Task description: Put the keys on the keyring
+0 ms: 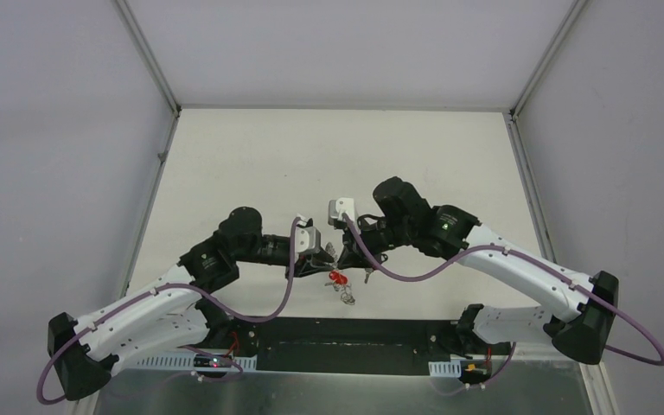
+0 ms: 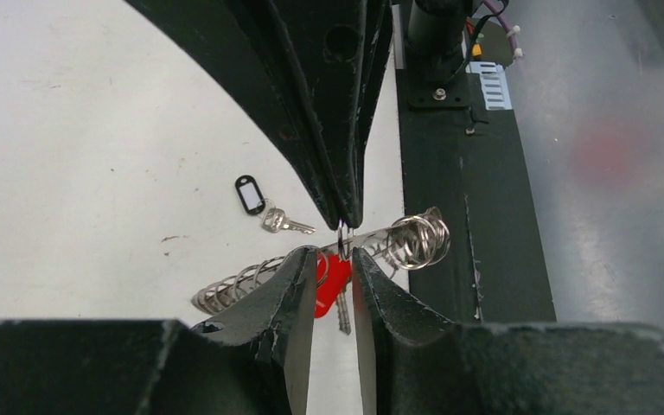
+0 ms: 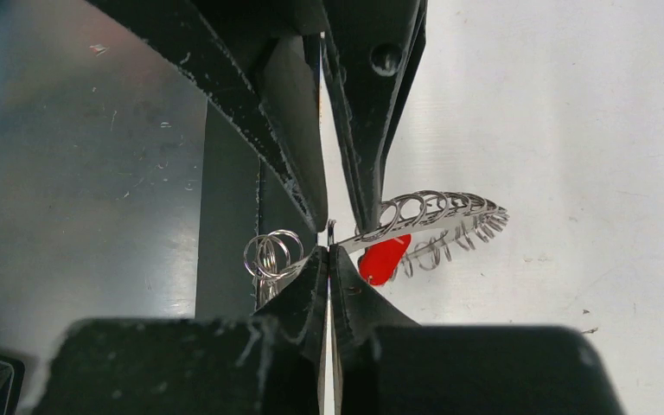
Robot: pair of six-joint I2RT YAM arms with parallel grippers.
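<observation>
Left wrist view, centre: the right pincer (image 2: 344,220), shut on the small dark loop (image 2: 342,235) of the red-headed and silver keys (image 2: 332,283), should feed it slowly onto the silvery wire-fringed keyring (image 2: 402,242), which the narrowly parted left pincer (image 2: 333,259) straddles, grip unclear, and must steady.

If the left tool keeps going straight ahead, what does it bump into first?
The left tool would likely hit the keyring and red key at its tips, then the shut right tool. Depth is unclear.
</observation>
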